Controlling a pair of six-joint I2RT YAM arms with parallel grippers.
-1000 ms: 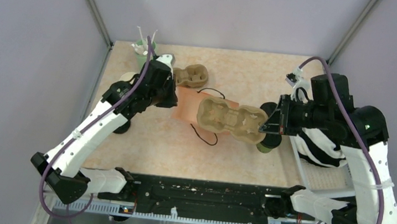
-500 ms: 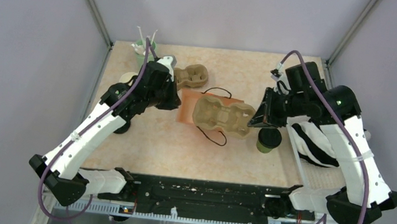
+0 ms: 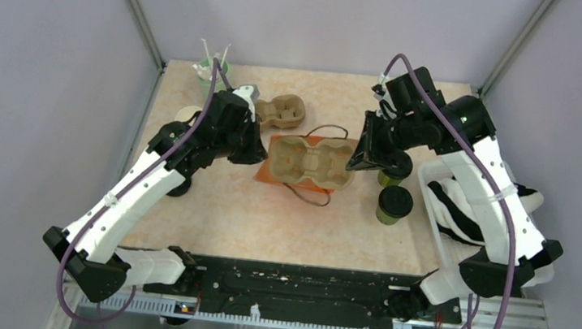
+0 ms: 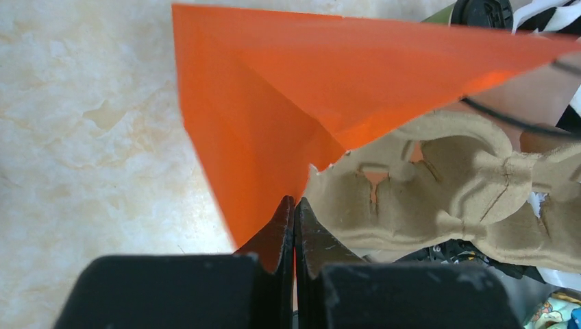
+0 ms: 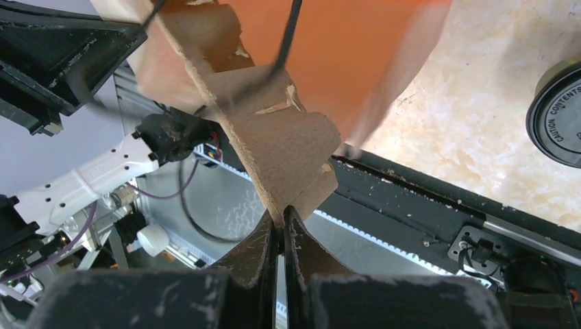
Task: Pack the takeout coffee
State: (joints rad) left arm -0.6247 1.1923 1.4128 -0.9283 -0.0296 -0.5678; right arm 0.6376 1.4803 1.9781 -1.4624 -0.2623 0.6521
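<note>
The takeout coffee (image 3: 395, 203), an olive-green cup with a black lid, stands on the table right of centre; its lid shows in the right wrist view (image 5: 558, 122). A second lidded cup (image 3: 390, 177) is half hidden behind my right arm. My left gripper (image 3: 253, 149) (image 4: 294, 203) is shut on the edge of an orange bag (image 3: 264, 170) (image 4: 274, 103). My right gripper (image 3: 353, 160) (image 5: 281, 216) is shut on the rim of a brown pulp cup carrier (image 3: 312, 163) (image 5: 274, 137), which lies over the bag between both grippers. I cannot tell whether the carrier is inside the bag.
A second pulp carrier (image 3: 281, 112) lies behind the bag. A pale-green cup of white sticks (image 3: 211, 70) stands at the back left. A white basket (image 3: 441, 221) with striped cloth sits at the right edge. The bag's black cord handle (image 3: 312, 199) trails toward the front.
My right arm has moved left and back, carrying the carrier further over the orange bag and fully uncovering the coffee cup. The left gripper has barely moved and keeps its hold.
</note>
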